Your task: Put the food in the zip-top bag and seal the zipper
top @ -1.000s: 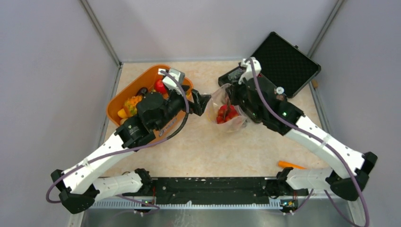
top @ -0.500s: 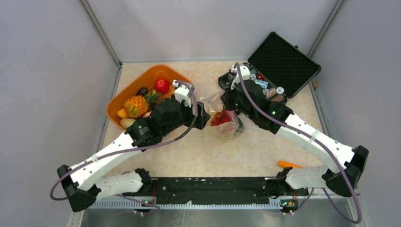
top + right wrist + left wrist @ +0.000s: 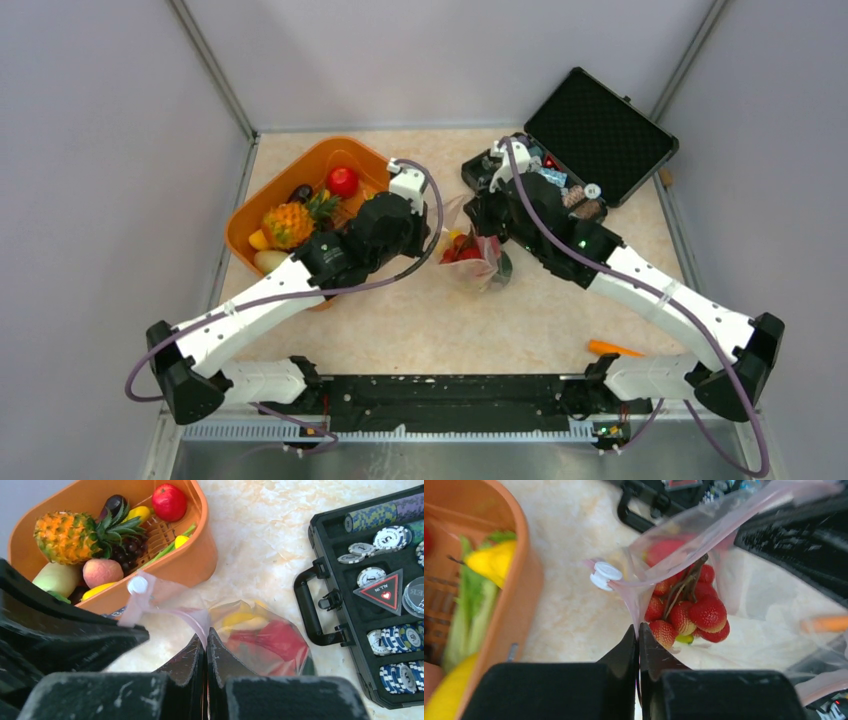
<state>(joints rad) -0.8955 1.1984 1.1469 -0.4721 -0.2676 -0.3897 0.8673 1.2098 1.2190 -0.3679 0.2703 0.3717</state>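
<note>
A: Where is the clear, crinkly plastic zip-top bag to be found?
B: It is seen at the middle of the beige marbled desk, between the orange plastic basket and the open black hard case, with its mouth edge gripped from both sides.
A: How are the tools set?
B: The left tool is shown with its fingers pressed together, clamped on the thin film at the bag's mouth. The right tool is likewise closed on the bag's mouth, and the pink zipper strip is pinched between its fingers. A small white slider is seen at the end of that strip, on the basket side.
A: What food is seen inside the bag?
B: A cluster of red toy berries on brown stems is seen through the film, and a yellow piece is made out beside it.
A: And in the basket?
B: A toy pineapple, a red apple, a peach-coloured fruit and dark grapes are held there.
A: Is anything else noted?
B: Rows of poker chips are kept in the case, and a thin orange piece is seen lying on the desk near the right arm's base, well apart from the bag
</note>
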